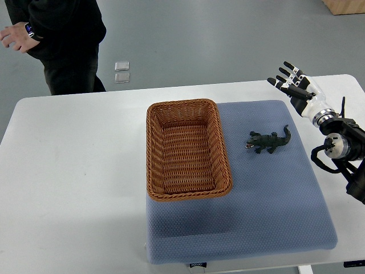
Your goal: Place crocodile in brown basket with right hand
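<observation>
A small dark green toy crocodile (269,140) lies on the blue mat (268,200), just right of the brown wicker basket (153,154). The basket is rectangular and holds nothing. My right hand (292,81) hovers at the far right, above and to the right of the crocodile, with its fingers spread and nothing in them. It is well apart from the toy. My left arm does not show.
The mat lies on a white table (68,171). A person in dark clothes (60,34) stands beyond the table's far left corner, a hand (16,35) held out. Two small square tiles (121,71) lie on the grey floor behind the table.
</observation>
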